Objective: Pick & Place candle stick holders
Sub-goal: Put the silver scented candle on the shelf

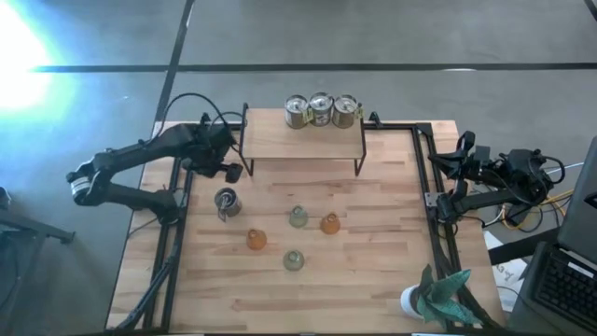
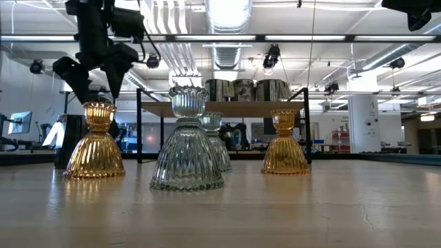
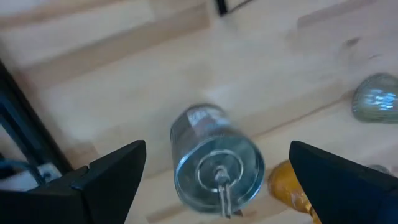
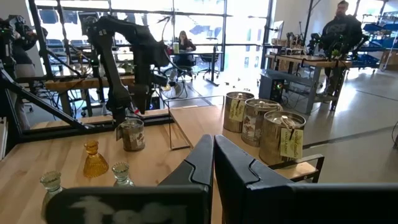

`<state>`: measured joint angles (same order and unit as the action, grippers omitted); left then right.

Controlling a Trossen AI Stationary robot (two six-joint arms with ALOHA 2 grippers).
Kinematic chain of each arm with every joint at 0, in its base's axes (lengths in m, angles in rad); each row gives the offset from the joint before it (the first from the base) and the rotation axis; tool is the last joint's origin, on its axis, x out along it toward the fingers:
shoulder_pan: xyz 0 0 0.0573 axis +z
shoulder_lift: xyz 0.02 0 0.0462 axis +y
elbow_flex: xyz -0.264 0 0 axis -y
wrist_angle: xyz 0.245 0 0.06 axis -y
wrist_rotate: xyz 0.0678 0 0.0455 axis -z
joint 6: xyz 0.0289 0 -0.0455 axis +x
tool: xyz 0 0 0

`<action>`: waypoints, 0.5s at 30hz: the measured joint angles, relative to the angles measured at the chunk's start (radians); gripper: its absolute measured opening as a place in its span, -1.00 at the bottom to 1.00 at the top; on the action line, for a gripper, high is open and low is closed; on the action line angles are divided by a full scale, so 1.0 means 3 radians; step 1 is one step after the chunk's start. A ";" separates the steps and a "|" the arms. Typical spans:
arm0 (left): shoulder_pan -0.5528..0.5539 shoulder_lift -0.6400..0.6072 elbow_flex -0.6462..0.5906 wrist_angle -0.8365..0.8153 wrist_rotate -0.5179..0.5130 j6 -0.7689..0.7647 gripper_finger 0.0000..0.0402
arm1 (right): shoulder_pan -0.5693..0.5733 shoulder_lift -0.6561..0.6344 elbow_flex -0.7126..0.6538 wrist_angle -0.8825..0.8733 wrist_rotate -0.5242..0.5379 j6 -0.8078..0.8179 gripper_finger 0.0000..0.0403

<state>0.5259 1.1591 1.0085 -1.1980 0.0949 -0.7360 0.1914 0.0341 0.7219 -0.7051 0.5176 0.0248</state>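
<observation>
Left gripper [image 1: 224, 174] is hung wide open just above a silver cup [image 1: 226, 201] on the table's left; nothing's gripped. Three more cups [image 1: 321, 111] are lined up on the far shelf [image 1: 270, 143]. Four glass holders [image 1: 298, 217] are clustered mid-table. Right gripper [image 4: 213, 163] is parked shut and empty at the right edge.

overhead, table-level and two wrist cameras share the table [image 1: 373, 280].

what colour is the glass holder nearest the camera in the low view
Clear pale green ribbed glass candle holder, seen best in the low view.
</observation>
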 joint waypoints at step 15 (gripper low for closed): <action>-0.0179 0.0189 0.0001 -0.0109 0.0056 -0.0336 0.99 | 0.0000 0.0001 -0.0001 0.0000 0.0000 0.0000 -0.96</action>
<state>0.4721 1.2159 1.0088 -1.2307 0.1117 -0.8368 0.1914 0.0345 0.7218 -0.7052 0.5176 0.0249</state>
